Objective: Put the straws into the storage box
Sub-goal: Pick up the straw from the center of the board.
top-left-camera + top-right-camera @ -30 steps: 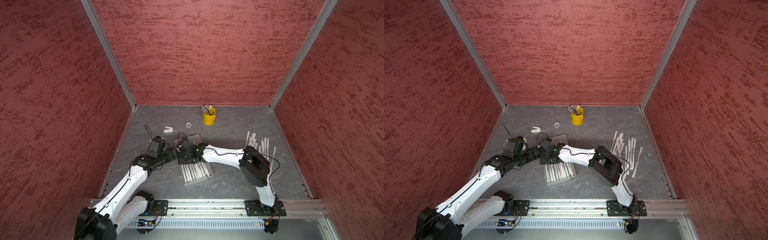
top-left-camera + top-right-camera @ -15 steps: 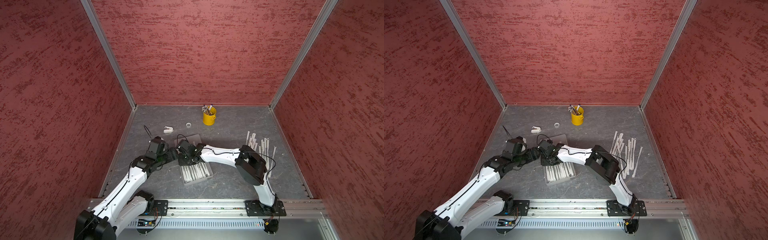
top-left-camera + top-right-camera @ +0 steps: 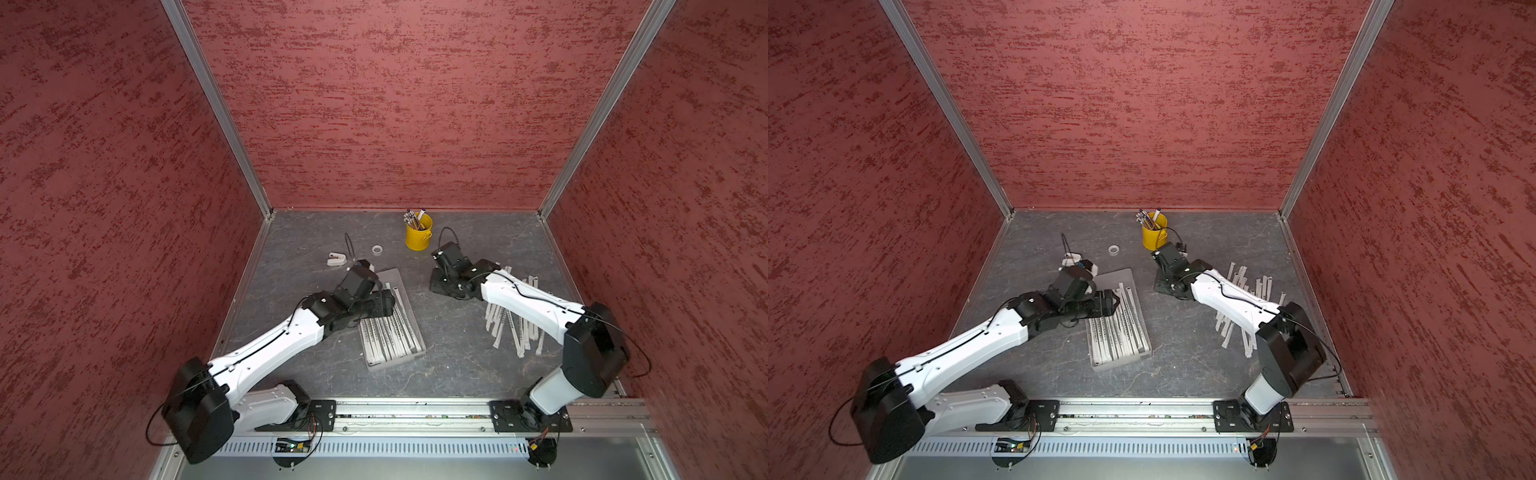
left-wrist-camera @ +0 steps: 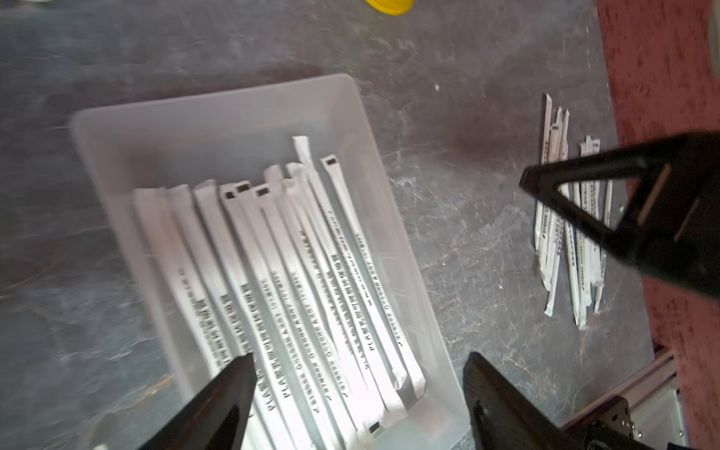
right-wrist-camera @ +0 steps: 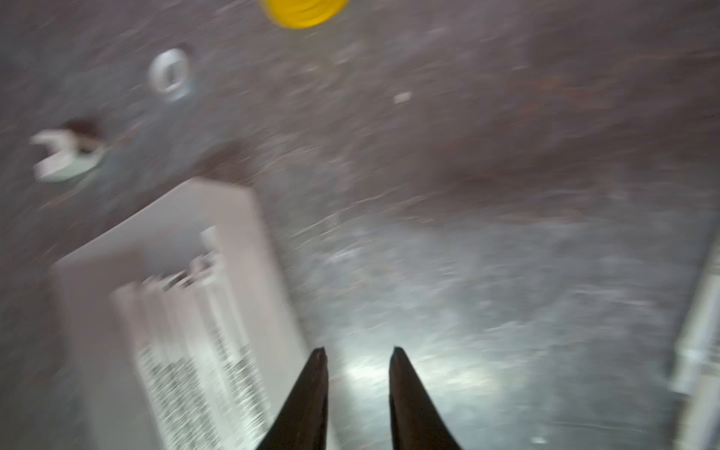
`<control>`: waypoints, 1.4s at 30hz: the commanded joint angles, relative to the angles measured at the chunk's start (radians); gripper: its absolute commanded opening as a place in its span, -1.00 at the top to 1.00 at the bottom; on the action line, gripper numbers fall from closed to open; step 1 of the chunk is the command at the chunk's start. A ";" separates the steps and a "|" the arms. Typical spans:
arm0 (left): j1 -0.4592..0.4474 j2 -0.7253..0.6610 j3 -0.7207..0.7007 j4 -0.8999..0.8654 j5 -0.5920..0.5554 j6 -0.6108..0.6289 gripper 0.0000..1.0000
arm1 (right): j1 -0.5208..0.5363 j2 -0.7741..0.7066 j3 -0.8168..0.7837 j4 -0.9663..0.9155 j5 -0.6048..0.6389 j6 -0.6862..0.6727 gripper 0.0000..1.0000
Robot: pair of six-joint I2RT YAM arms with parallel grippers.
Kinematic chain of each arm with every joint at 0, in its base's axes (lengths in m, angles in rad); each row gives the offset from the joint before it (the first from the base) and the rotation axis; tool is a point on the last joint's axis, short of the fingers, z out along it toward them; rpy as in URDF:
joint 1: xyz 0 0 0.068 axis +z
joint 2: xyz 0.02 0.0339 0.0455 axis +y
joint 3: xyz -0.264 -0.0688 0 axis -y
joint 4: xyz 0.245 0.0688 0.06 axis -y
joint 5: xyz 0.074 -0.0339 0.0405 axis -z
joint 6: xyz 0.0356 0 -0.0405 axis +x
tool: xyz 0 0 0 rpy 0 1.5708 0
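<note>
The storage box (image 3: 389, 276) (image 3: 1119, 276) (image 4: 218, 101) (image 5: 218, 202) lies left of the table's middle, with several straws (image 3: 388, 336) (image 4: 296, 272) laid lengthwise in it. More straws (image 3: 496, 332) (image 3: 1225, 328) (image 4: 553, 218) lie in a loose pile on the right, partly hidden under the right arm. My left gripper (image 3: 384, 303) (image 4: 358, 362) hovers open over the box, nothing between its fingers. My right gripper (image 3: 435, 286) (image 3: 1160, 289) (image 5: 357, 352) is over bare table between box and pile, jaws a little apart and empty.
A yellow cup of pens (image 3: 419, 239) stands at the back. A small tape ring (image 3: 377, 249) and a white clip-like object (image 3: 336, 259) lie behind the box. Red walls close three sides, and a metal rail (image 3: 415, 415) runs along the front.
My right gripper has swung away from the box to the right, towards the loose pile, and its jaws have parted. The left arm has moved right, bringing its gripper over the box.
</note>
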 commanded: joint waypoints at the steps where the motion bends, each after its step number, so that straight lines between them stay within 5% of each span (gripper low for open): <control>1: -0.068 0.104 0.086 0.057 -0.028 0.015 -0.73 | -0.112 -0.005 -0.066 -0.073 0.091 -0.104 0.31; 14: -0.128 0.331 0.211 0.079 0.061 0.039 -0.75 | -0.361 0.174 -0.009 0.051 0.109 -0.160 0.23; 29: -0.113 0.327 0.189 0.077 0.068 0.043 -0.75 | -0.401 0.279 -0.001 0.086 0.114 -0.156 0.28; 32: -0.108 0.319 0.182 0.076 0.068 0.043 -0.75 | -0.400 0.262 -0.002 0.084 0.078 -0.176 0.44; 42: -0.094 0.306 0.169 0.081 0.068 0.046 -0.75 | -0.437 0.196 0.015 0.044 0.101 -0.181 0.30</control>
